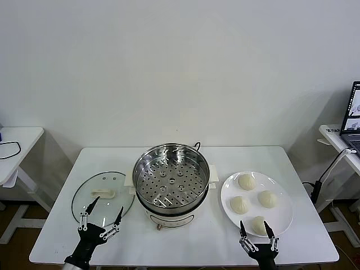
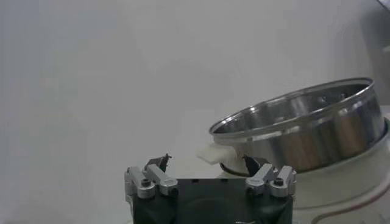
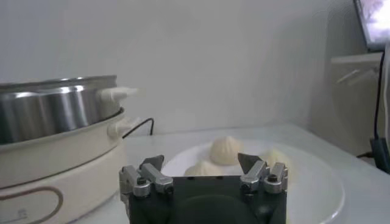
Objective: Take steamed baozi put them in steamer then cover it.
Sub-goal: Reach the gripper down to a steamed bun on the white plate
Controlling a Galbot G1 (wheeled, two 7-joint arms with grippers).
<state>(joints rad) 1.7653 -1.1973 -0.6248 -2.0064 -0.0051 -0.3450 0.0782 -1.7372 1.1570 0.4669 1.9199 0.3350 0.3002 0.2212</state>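
Nothing was loaded: steamer [image 1: 171, 177] sat empty mid-frame, four baozi [image 1: 253, 205] on the plate [image 1: 283, 219] right, cover [image 1: 103, 196] left. Left gripper [image 1: 101, 219] and right gripper [image 1: 257, 233] were both spread wide, empty, at bottom.

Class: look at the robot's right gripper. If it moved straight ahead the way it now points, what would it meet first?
Hard to say: the open right gripper points up the table from its near edge, in line with the baozi on the white plate, but its height above the plate is unclear, so whether it would meet them or pass over them can't be told.

steamer [image 1: 171, 174]: shiny perforated steel, glossy white plastic base | cover [image 1: 103, 198]: clear glass, metal rim | steamed baozi [image 1: 246, 181]: matt smooth dough | plate [image 1: 284, 216]: glossy white | bench [image 1: 185, 242]: smooth matt white
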